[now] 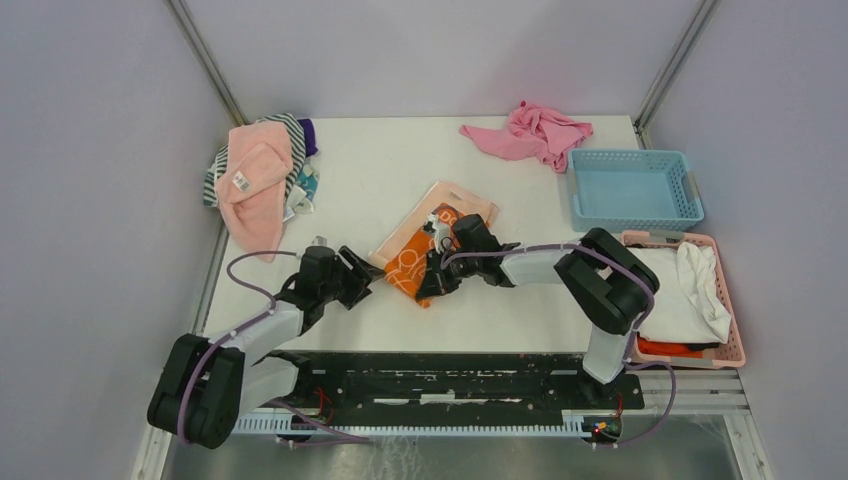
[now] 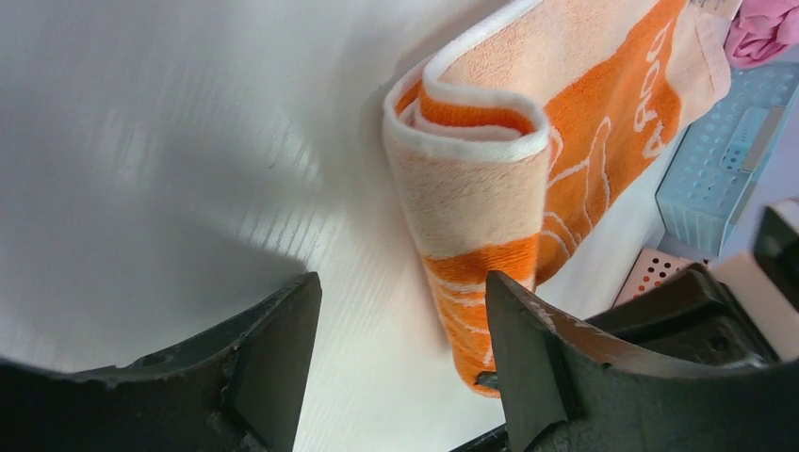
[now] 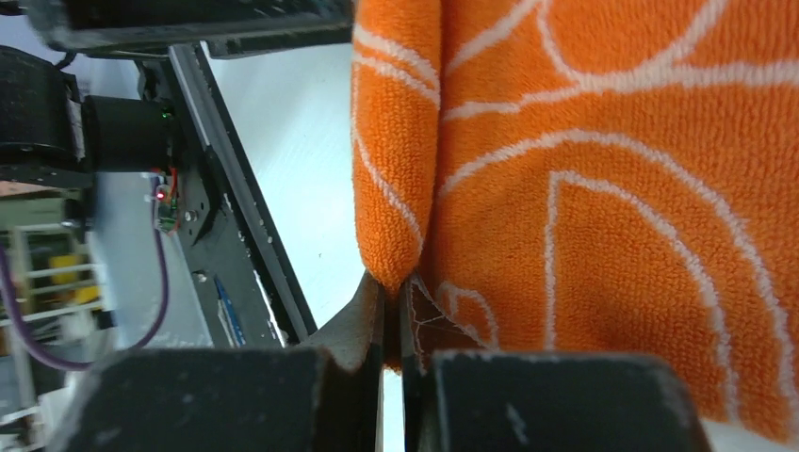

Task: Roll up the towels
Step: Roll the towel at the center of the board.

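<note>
The orange towel [image 1: 428, 245] with white pattern and peach back lies mid-table, its near end curled into a loose roll [image 2: 471, 179]. My right gripper [image 1: 437, 275] is shut on a fold of this orange towel [image 3: 396, 217] at the roll's near edge. My left gripper [image 1: 352, 283] stands open just left of the roll, nothing between its fingers [image 2: 283, 348]; the towel's end shows beside the right finger. The pale pink towel [image 1: 255, 180] with a white label lies crumpled at the back left.
Striped and purple cloths [image 1: 300, 135] lie under the pale pink towel. A darker pink cloth [image 1: 530, 132] sits at the back. A blue basket [image 1: 632, 187] and a pink basket [image 1: 735, 300] holding white laundry stand at the right.
</note>
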Controlling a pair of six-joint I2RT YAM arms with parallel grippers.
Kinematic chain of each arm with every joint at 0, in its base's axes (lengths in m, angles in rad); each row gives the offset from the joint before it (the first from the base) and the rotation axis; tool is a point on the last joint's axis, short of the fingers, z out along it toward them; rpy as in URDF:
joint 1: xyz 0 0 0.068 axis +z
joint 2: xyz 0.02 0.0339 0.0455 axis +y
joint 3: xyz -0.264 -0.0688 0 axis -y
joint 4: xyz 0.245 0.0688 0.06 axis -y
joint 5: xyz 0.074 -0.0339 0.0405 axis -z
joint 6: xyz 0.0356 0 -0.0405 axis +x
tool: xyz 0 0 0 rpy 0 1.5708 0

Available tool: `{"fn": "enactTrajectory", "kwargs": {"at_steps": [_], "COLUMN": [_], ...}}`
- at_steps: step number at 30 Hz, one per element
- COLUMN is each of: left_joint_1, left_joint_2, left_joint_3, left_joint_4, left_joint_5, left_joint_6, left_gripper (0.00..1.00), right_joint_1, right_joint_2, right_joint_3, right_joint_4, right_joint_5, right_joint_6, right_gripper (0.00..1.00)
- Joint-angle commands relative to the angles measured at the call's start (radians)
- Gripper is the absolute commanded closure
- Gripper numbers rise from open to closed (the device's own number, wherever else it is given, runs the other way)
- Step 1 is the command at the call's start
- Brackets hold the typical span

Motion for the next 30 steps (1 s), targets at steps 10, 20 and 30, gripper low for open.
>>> {"fn": "enactTrajectory", "kwargs": {"at_steps": [10,20,30], "left_joint_1": [0.003,0.003,0.003], "left_joint_2": [0.221,0.409,0.423], "left_joint_3": [0.12,0.142,0.138], "left_joint_4": [0.073,0.085,0.05], "left_joint_5": [-0.038,-0.057,-0.065], "left_joint_6": [0.003,0.014,0.027], "left_gripper": [0.3,0.53,0.55], "right_joint_1": [-0.107,-0.114,0.101], "right_joint_2": [0.194,0.061,-0.226], "right_joint_3": [-0.013,0.029,0.161], "right_joint_4": [0.256,-0.047,-0.549], "right_joint_5": [-0.247,-0.13,0.556], "right_joint_6": [0.282,0.099,-0.285], "right_gripper": [0.99,0.8,0.51]}}
